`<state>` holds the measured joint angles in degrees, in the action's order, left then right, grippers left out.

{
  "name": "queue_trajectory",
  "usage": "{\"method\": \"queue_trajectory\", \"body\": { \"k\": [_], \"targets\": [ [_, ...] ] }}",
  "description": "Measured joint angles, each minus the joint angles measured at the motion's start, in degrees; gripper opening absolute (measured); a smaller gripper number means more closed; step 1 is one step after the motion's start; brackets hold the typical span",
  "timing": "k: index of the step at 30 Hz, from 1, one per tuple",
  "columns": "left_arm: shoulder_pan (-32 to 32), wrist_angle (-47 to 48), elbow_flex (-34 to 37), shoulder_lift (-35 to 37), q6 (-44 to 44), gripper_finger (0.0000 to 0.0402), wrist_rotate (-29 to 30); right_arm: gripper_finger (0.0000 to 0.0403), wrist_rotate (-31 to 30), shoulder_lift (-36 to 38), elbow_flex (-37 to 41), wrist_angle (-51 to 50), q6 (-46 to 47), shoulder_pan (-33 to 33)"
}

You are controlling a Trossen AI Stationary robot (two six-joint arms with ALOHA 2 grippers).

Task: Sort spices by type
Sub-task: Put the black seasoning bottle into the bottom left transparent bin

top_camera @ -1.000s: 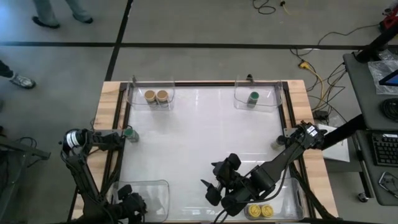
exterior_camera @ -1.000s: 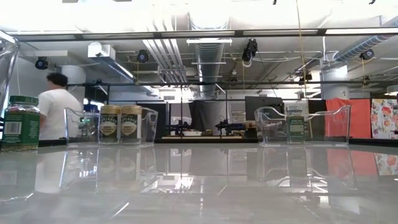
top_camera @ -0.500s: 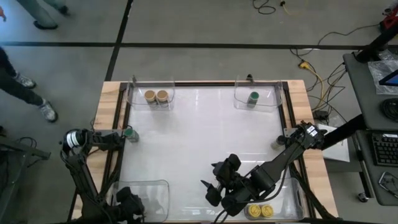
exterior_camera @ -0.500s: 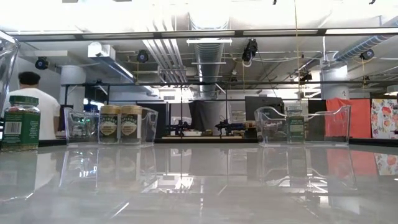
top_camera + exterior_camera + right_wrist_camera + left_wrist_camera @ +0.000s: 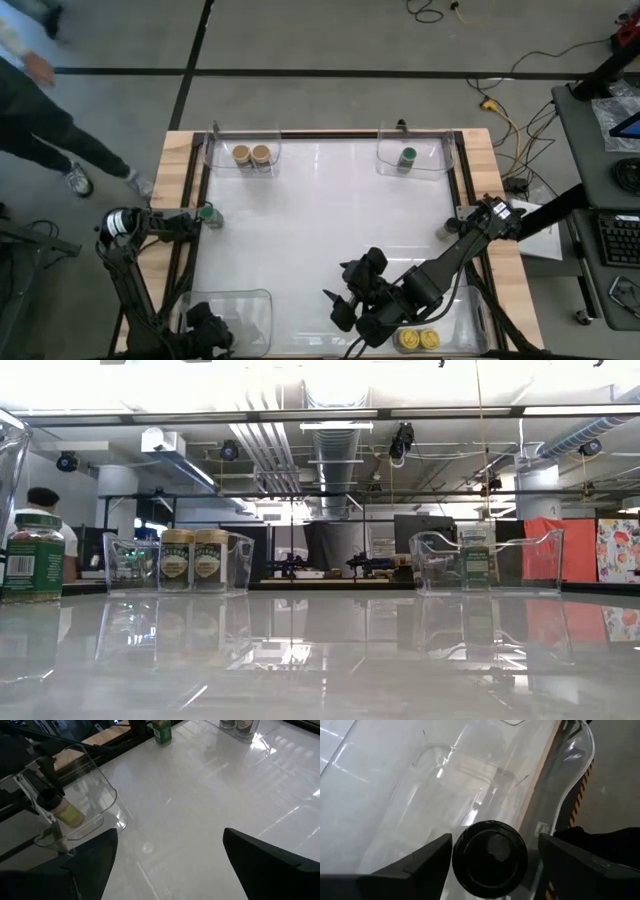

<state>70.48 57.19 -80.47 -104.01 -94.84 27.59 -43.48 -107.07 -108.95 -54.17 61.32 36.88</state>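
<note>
Left hand (image 5: 495,839) newly wider, open around black-lidded jar (image 5: 490,859), wrist view only; right hand (image 5: 170,834) open.

Four clear plastic tubs (image 5: 240,148) sit at the corners of the glossy white desk (image 5: 320,230), person (image 5: 40,120) walking past on the left.

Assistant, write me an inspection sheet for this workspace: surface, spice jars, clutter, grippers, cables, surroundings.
Surface: white table top, a clear tub at each corner.
Job's things: tan-lid jars paired in a far tub; green-lid jar in the other; loose green-lid jar at the left edge; yellow-lid jars near right; black-lid jar near left.
Clutter: nothing seen.
Grippers: left gripper open around the black-lid jar; right gripper open, empty.
Cables: cables on the floor.
Surroundings: person passing.
</note>
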Motion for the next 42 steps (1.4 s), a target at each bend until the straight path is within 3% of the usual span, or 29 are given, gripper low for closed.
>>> {"method": "queue_trajectory", "body": {
  "k": [11, 21, 26, 30, 36, 42],
  "targets": [
    [0.0, 7.7, -4.9, 0.9, 0.0, 0.0279, 0.7, 0.0352, 0.1, 0.0, 0.0, 0.0, 0.1, 0.0],
    [-2.9, 18.4, -5.4, 6.2, 1.9, 0.0279, 7.1, 0.0352, 0.2, 0.0, 0.0, 0.0, 0.1, 0.0],
    [-5.3, 18.1, 0.1, 11.2, 5.8, 0.027, 7.5, 0.0352, 0.2, 0.0, 0.0, 0.0, 0.0, 0.0],
    [-6.2, 15.6, 8.6, 17.6, 5.9, 0.0263, 6.2, 0.0352, 0.2, 0.0, 0.0, 0.0, 0.0, 0.1],
    [-6.4, 0.3, 21.7, 26.0, 8.2, 0.026, 1.4, 0.0352, 0.5, 0.0, 0.0, 0.0, 0.6, 0.6],
    [-6.5, -7.8, 27.1, 25.8, 10.4, 0.026, -2.6, 0.0352, 0.5, 0.0, 0.0, 0.0, 0.6, 0.7]
  ]
}}
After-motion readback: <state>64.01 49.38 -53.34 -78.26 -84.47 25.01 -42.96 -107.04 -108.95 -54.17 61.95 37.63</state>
